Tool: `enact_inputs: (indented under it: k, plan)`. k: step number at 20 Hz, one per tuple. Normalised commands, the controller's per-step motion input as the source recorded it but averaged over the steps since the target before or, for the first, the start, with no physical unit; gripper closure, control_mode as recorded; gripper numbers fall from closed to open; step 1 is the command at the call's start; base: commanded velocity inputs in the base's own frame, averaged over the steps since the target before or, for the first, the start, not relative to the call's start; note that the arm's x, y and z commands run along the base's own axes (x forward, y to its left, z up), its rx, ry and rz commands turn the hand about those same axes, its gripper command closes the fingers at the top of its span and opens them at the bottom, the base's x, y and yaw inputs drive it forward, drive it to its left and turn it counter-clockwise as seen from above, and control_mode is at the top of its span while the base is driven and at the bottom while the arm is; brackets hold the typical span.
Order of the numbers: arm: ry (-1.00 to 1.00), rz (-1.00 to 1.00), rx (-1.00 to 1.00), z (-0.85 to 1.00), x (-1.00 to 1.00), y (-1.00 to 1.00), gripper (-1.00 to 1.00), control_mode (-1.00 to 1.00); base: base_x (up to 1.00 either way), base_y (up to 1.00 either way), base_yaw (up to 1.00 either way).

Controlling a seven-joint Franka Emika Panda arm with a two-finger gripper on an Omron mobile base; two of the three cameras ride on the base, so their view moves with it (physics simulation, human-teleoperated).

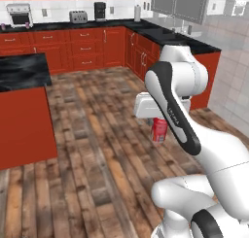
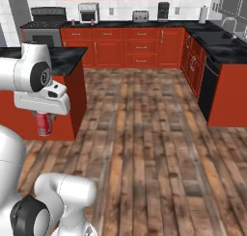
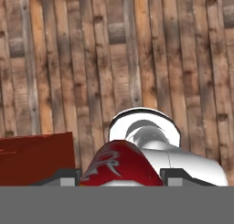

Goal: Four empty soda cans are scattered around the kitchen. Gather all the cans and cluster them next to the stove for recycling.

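The tool point(image 1: 159, 127) grips a red soda can point(image 1: 159, 130) mid-frame, carrying it; next, the base must reach the stove point(image 2: 42, 25), upper left.

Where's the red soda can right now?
The red soda can hangs in the gripper, shut on it above the wood floor, right of the island counter.

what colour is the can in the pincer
Red with white lettering, silvery top; the soda can shows best in the left base view.
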Motion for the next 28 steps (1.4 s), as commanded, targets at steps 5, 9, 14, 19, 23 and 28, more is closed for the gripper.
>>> enact_inputs:
  k: [5,9,14,19,23,28]
  plan:
    - [0.0,0.0,0.0,0.0,0.0,0.0,1.0,1.0,0.72,0.0,0.0]
    - [0.0,0.0,0.0,0.0,0.0,0.0,1.0,1.0,0.71,0.0,0.0]
    - [0.0,0.0,0.0,0.0,0.0,0.0,1.0,1.0,0.7,0.0,0.0]
    - [0.0,0.0,0.0,0.0,0.0,0.0,1.0,1.0,0.69,0.0,0.0]
    - [0.0,0.0,0.0,0.0,0.0,0.0,1.0,1.0,0.69,0.0,0.0]
    - [0.0,0.0,0.0,0.0,0.0,0.0,1.0,1.0,0.68,0.0,0.0]
